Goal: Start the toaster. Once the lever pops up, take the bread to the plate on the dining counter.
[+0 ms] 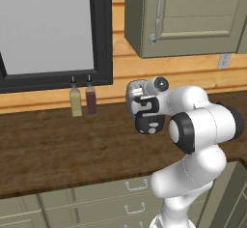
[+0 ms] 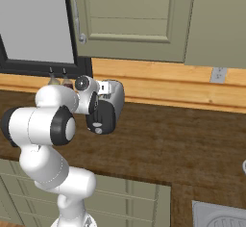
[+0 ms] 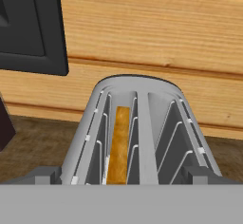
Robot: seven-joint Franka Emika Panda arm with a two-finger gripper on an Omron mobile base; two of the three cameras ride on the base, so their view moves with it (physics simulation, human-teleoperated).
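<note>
On the dark wood bench [image 1: 48, 149] under the window [image 1: 48, 26], at the far left, two small bottles stand close together against the wooden wall: a yellowish bottle [image 1: 75, 101] and, just on its right, a dark red bottle [image 1: 90, 99]. Further right, near the wall, stands the toaster [image 1: 135, 92], a rounded silver-grey body. In the left base view the hand of the arm [image 1: 198, 125] is in front of it and hides most of it. In the right base view the toaster [image 2: 114, 96] shows at the right of the hand, and its side is partly covered by the white hand.

In the hand view the camera looks along the top of the toaster [image 3: 142, 123] toward the wall. Two slots are seen. The bread [image 3: 118, 144] is in the left slot, sunk low, and only its golden-brown edge is visible; the right slot has only wire guides. I cannot make out the lever from any view.

The claw [image 1: 144, 118] is close to the toaster's near end, its two fingers spread to their widest, and they hold nothing. The finger tips [image 3: 45, 174] appear low at both sides of the toaster body in the hand view.

Above right hangs a grey-green cabinet [image 1: 193, 14], and a wall outlet [image 1: 223, 61] is on the wooden wall below it.
</note>
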